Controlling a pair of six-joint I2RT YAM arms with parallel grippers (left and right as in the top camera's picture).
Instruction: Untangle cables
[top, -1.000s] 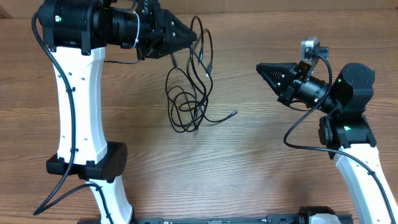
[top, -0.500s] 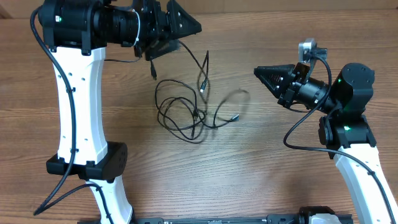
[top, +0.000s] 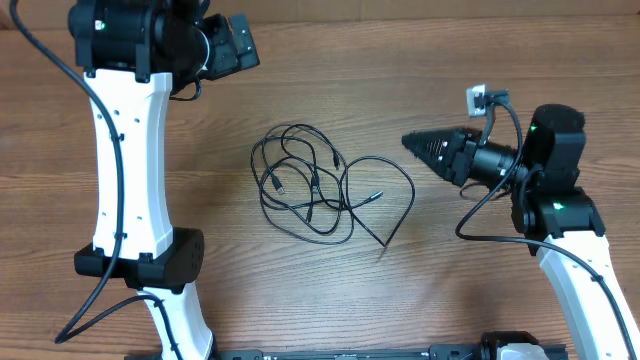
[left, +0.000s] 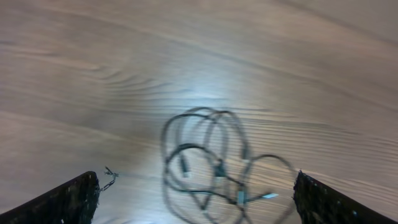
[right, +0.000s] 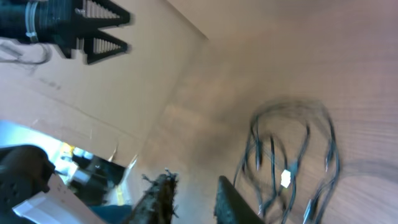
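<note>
The cables (top: 318, 188) lie loose on the wooden table as a tangle of thin black loops, with one long loop reaching out to the right (top: 400, 205). No gripper touches them. My left gripper (top: 248, 45) hangs high at the back left, open wide and empty. In the left wrist view the cables (left: 217, 168) are blurred on the table below the gripper (left: 196, 180). My right gripper (top: 412, 147) points left, just right of the cables, its jaws a little apart and empty. The right wrist view shows the cables (right: 292, 155) beyond the gripper (right: 195, 180).
The left arm's white column (top: 125, 150) and black base (top: 140, 260) stand left of the cables. The right arm's base (top: 560, 215) is at the right. Brown cardboard (right: 93, 99) backs the table's far edge. Bare wood (top: 330, 290) lies in front of the tangle.
The left gripper opened, let the hanging cables drop, and drew back to the left. The cables spread flat on the table. The right gripper's jaws parted slightly and it dipped lower.
</note>
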